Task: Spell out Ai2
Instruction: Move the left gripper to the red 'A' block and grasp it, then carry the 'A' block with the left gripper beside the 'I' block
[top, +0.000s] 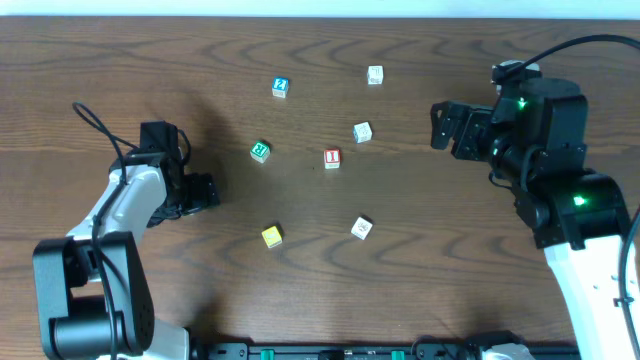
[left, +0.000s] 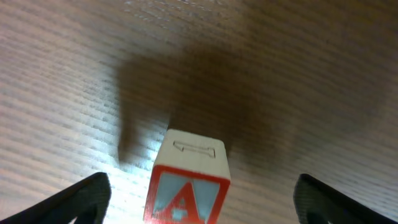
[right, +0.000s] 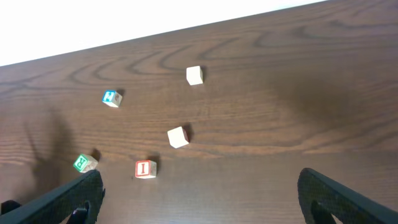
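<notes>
**A block sits between the spread left gripper; no containers in view**

The left gripper is at 9 o'clock from the table middle, its fingers wide apart. In the left wrist view the A block stands on the table between them, touching neither. The overhead view does not show it, so it is probably hidden under the gripper.

Judge the block as a small, stiff, light cube, likely painted wood with smooth faces. Close squarely on two opposite flat sides. A grip across the corners would likely let it twist or slip.

The I block lies near the table middle, with a green block at its 9 o'clock and a blue block at 11. You cannot tell which block carries the 2.

The right gripper is at 3 o'clock, fingers spread, holding nothing.
</notes>
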